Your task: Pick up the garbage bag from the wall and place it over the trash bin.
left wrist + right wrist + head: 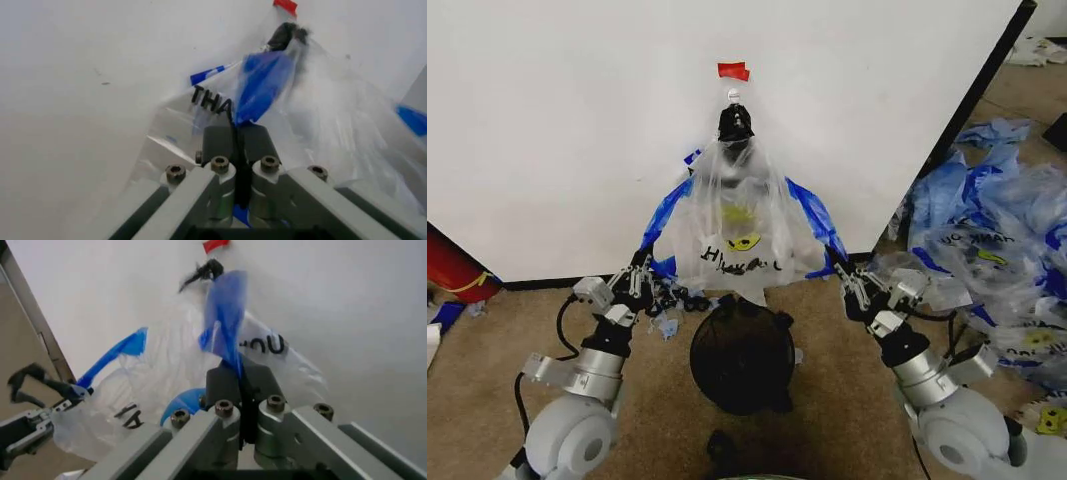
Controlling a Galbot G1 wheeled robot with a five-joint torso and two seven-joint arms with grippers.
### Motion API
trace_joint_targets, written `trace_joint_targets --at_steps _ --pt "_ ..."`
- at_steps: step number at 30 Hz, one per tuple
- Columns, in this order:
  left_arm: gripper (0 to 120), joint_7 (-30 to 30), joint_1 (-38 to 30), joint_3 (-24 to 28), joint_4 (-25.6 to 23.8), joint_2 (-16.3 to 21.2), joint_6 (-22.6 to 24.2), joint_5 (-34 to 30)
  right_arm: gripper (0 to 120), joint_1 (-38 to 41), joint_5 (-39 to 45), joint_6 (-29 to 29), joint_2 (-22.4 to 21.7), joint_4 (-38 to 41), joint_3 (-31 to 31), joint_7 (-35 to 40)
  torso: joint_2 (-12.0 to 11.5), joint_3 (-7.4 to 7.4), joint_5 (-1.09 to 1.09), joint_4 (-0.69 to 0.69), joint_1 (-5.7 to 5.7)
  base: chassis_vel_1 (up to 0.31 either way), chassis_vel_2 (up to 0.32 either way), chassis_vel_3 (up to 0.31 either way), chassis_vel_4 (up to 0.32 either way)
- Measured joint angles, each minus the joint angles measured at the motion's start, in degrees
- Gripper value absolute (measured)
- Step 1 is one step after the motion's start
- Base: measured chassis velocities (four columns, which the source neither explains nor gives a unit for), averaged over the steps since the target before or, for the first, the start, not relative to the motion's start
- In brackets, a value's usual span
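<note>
Head view | garbage bag (739, 225) hung on wall (547, 120) hook | blue handles pinched by left gripper (639, 280) and right gripper (855, 285) | next: lifted off, lowered over trash bin (742, 360)

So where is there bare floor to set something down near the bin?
Bare carpet lies either side of the trash bin, between it and each arm, and along the wall base at left. Right of the right gripper, a heap of spare bags crowds the floor. Blue scraps litter beneath the garbage bag.

This looks like a robot test area rather than a home. A freestanding white wall (567, 130) stands on brown carpet (837, 400). A heap of spare plastic bags (997, 220) lies beside it.
</note>
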Motion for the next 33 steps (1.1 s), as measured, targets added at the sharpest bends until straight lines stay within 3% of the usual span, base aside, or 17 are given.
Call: trace_joint_targets --at_steps 23,33 --pt "0 1.21 7.26 -0.25 -0.17 -3.78 -3.17 5.52 0 -7.42 -4.06 1.83 0.79 0.76 2.72 -1.45 0.0 0.0 0.0 0.0 0.0 0.0 0.0 0.0 0.0" --pt "0 0.27 5.62 -2.2 -4.92 -3.77 -2.13 4.07 0 -6.69 -0.47 1.01 -0.18 6.82 5.21 -0.75 0.0 0.0 -0.01 0.0 0.01 0.0 0.0 0.0 0.0"
